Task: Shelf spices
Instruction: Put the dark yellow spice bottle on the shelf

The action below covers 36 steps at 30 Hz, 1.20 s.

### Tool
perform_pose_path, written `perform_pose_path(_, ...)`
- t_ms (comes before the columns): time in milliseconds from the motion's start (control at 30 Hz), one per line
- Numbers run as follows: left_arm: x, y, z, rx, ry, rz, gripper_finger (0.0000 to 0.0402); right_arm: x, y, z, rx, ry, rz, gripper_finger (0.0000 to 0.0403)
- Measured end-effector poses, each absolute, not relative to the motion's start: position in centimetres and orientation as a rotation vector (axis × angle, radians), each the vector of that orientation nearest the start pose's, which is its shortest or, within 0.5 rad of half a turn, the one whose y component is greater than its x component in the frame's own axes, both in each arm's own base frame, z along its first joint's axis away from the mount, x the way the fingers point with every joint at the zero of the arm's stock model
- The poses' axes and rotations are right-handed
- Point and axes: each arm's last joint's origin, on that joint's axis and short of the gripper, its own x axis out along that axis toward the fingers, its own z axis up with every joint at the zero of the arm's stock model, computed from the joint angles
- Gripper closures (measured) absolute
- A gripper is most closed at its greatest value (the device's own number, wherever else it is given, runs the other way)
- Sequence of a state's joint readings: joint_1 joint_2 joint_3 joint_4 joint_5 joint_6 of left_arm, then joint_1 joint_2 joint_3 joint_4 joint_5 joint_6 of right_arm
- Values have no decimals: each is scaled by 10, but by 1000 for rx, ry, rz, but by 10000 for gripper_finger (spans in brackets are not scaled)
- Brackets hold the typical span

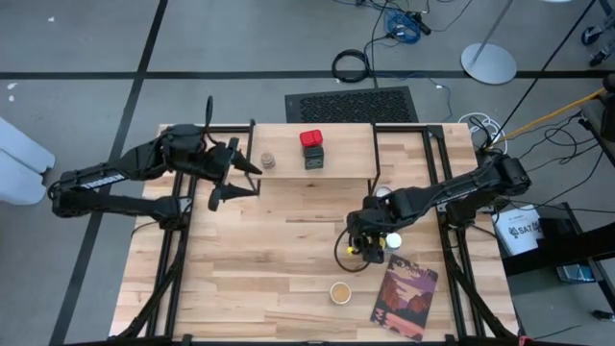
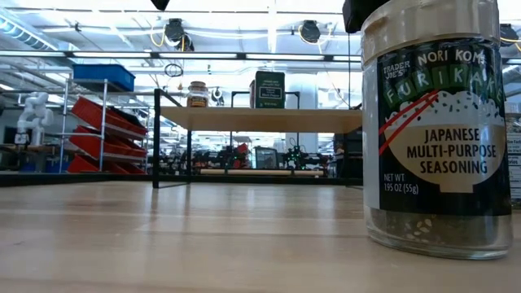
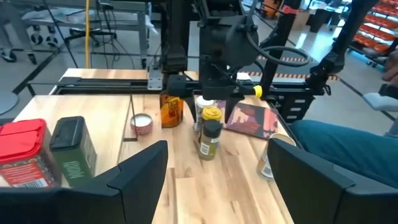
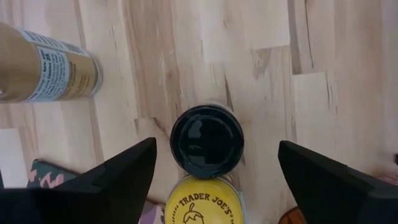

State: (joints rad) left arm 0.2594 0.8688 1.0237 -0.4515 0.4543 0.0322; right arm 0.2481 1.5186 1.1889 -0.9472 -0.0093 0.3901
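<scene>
The desk point(image 1: 269, 250) is a pale wood-plank top on a black frame, standing on a grey floor crossed by dark tape lines, with a black mat point(image 1: 352, 105) just behind it and loose cables beyond. Looking level across it, the room is a bright workshop with racks of red and blue bins point(image 2: 102, 122) far back.

The shelf point(image 2: 260, 119) stands along the far edge of the desk, its plank running side to side on thin black legs. On it sit a brown jar point(image 2: 197, 94) and a green tin point(image 2: 268, 89), both upright, with a red tin point(image 1: 310, 138) touching the green one behind it.

Well in front of the shelf, toward its right end, a cluster of spices stands upright: a black-capped jar point(image 4: 207, 140) touching a yellow-capped jar point(image 4: 204, 201), a white-capped one point(image 1: 382, 193) nearby, and an amber bottle point(image 3: 171, 111). A tan-capped jar point(image 1: 340, 291) stands nearer the desk's front edge, beside a flat reddish book point(image 1: 405, 296). A seaweed seasoning jar point(image 2: 435, 130) stands upright very close to the low camera.

The right gripper point(image 1: 368, 240) hangs directly over the black-capped jar, jaws released wide to either side of it, gripping nothing. The left gripper point(image 1: 229, 173) waits just in front of the shelf's left end, jaws spread apart and empty.
</scene>
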Motion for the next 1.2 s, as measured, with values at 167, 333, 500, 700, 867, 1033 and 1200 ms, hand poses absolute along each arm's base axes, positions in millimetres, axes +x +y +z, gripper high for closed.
perform_pose_path(167,170,30,375,-62,279,-174,116,277,71,249,184,1286,-28,72)
perform_pose_path(333,171,28,375,-48,279,-169,116,277,71,247,185,1287,-27,71)
perform_pose_path(500,171,28,374,-37,283,-124,116,284,74,236,186,1318,-9,73)
perform_pose_path(700,172,27,375,-16,278,-121,116,290,75,218,162,1387,-21,84)
perform_pose_path(867,172,27,375,-12,273,-112,116,291,75,214,148,1402,-19,97)
perform_pose_path(1033,172,27,376,-5,266,-105,116,291,75,214,141,1402,-17,126)
perform_pose_path(1200,172,27,376,-4,266,-99,116,291,75,214,141,1402,-17,164)
